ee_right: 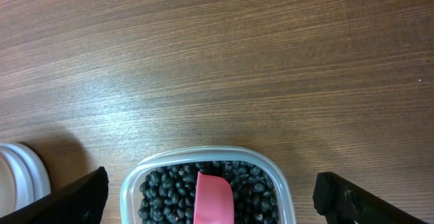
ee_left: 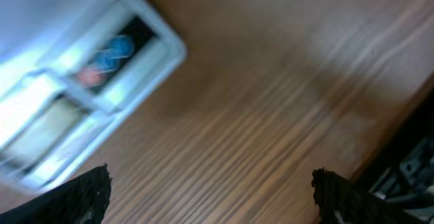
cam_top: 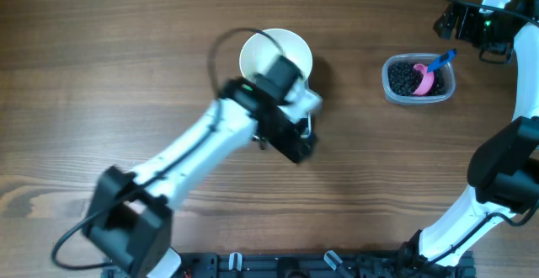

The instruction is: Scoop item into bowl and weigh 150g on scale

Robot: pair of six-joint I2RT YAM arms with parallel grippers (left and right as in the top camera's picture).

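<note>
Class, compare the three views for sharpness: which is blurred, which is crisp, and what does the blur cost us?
Left wrist view: motion-smeared, the scale streaked, its display unreadable. Right wrist view: crisp, wood grain and single beans distinct. Overhead view: mostly sharp, the left arm strongly blurred along its whole length.

Shows bowl just behind jaws of left gripper. Shows clear tub of black beads with 1 pink scoop near jaws of right gripper, not touching.
</note>
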